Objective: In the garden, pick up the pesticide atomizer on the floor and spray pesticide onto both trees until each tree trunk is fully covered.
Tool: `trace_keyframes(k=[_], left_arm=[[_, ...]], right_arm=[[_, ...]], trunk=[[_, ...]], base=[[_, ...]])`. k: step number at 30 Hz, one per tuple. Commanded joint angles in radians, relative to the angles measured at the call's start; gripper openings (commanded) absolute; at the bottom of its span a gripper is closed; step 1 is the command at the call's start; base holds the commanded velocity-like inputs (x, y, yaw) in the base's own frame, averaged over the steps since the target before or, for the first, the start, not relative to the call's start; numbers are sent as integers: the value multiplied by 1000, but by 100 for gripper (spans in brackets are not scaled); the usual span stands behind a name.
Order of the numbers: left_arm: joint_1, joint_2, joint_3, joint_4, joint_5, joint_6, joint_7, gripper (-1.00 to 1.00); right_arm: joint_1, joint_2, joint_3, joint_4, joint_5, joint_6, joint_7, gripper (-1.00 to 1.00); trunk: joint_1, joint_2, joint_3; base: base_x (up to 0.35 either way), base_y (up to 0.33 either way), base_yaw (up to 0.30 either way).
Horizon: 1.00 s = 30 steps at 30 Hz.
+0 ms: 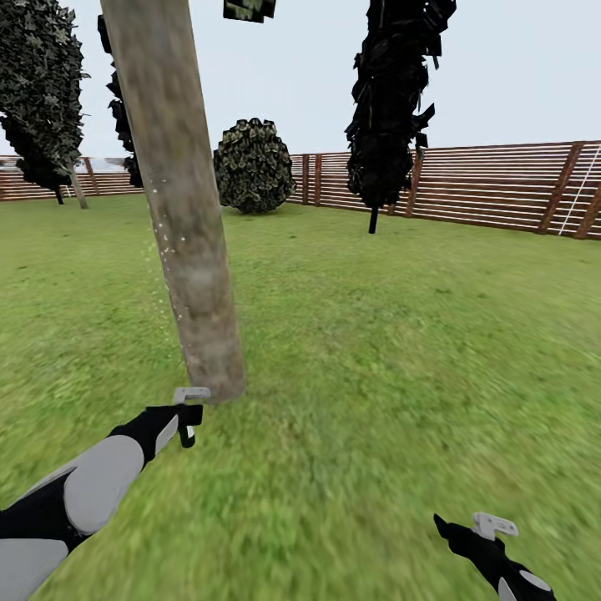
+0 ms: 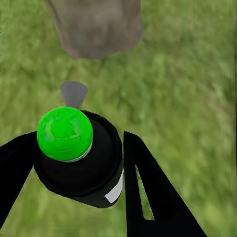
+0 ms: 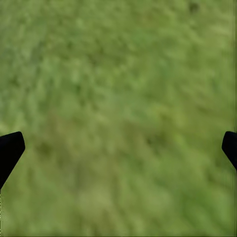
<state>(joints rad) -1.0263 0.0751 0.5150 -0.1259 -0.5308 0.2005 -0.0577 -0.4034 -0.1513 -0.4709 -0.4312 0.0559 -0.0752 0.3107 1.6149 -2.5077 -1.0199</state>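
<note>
Blurred green grass lawn (image 3: 118, 98) spreads under the right end effector (image 3: 118, 148). Its two black fingertips (image 3: 10, 150) stand far apart, one to either side of the lawn patch, with only grass between them and nothing held.

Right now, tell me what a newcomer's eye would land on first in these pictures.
First, the thick mottled tree trunk rising from the grass just ahead, left of centre in the head view, with pale droplets speckling the air beside it. Next, the left gripper shut on the pesticide atomizer, whose top glows bright green, close to the trunk's base. The right gripper hangs open over bare lawn.
</note>
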Motion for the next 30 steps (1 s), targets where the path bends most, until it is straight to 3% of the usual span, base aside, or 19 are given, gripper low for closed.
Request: trace_keyframes(k=[1, 4, 7, 14, 23, 26, 28, 29, 30], left_arm=[[0, -1, -2, -2, -1, -30, 1, -100], [0, 0, -1, -60, -1, -61, 13, -100], [0, 2, -1, -149, -1, -34, 28, -100], [-1, 3, -1, -235, -1, -21, 30, -100], [-13, 5, -3, -256, -4, -14, 31, -100], [-42, 3, -4, -255, -5, -13, 32, -100], [-63, 2, -4, -255, -6, 17, 31, -100], [-71, 2, -4, -256, -6, 54, 30, -100], [-91, 2, -4, -258, -6, 136, 28, -100]], right_arm=[[0, 0, 0, 2, 0, 0, 0, 100], [0, 0, 0, 3, 1, 0, 1, 100], [0, 0, 0, 4, 1, 0, 0, 100], [0, -1, -1, 9, -1, 0, 0, 100], [0, -1, -2, 9, -1, -2, -1, 100], [0, -1, -2, 9, -1, -2, -2, 100], [0, -1, -2, 9, -1, -2, -2, 100], [0, 0, -2, 9, -1, -2, -2, 100], [0, -1, -3, 8, -2, -2, -2, 100]], trunk=[[0, 0, 0], [0, 0, 0], [0, 0, 0], [0, 0, 0], [0, 0, 0], [0, 0, 0], [0, 0, 0], [0, 0, 0], [0, 0, 0]], base=[[5, -11, 0], [2, -4, 0], [0, 0, 0], [-161, 0, 0], [-41, 0, 0], [0, 0, 0], [0, 0, 0], [0, 0, 0], [0, 0, 0]])
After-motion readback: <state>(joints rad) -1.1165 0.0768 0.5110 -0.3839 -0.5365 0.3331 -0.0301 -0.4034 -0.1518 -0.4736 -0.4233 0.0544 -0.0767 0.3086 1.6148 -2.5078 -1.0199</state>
